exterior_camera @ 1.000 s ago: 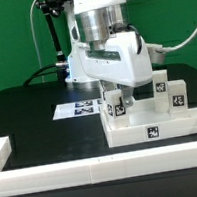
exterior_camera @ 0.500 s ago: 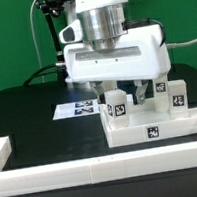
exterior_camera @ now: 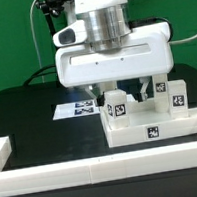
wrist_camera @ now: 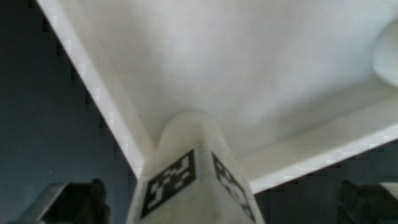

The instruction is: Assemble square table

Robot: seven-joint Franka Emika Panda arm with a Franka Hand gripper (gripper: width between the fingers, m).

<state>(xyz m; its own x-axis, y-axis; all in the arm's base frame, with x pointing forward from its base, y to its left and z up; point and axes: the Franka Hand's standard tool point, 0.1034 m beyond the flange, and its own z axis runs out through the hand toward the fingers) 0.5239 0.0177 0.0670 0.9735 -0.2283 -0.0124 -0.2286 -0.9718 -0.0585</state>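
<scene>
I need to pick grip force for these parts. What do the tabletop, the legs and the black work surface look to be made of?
Square tabletop: seems rigid white plastic, smooth matte finish, crisp moulded rim.
Legs: look like the same white plastic, each carrying a printed black-and-white tag, probably paper or a sticker.
Black work surface: dull, non-reflective, possibly cloth or a mat; the pictures leave that open.

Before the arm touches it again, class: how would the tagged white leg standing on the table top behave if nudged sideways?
The leg looks like a rigid plastic block, so it should not bend. It stands upright and taller than it is wide, so a high push might tip it. If only resting on the smooth table top, it may slide.
</scene>
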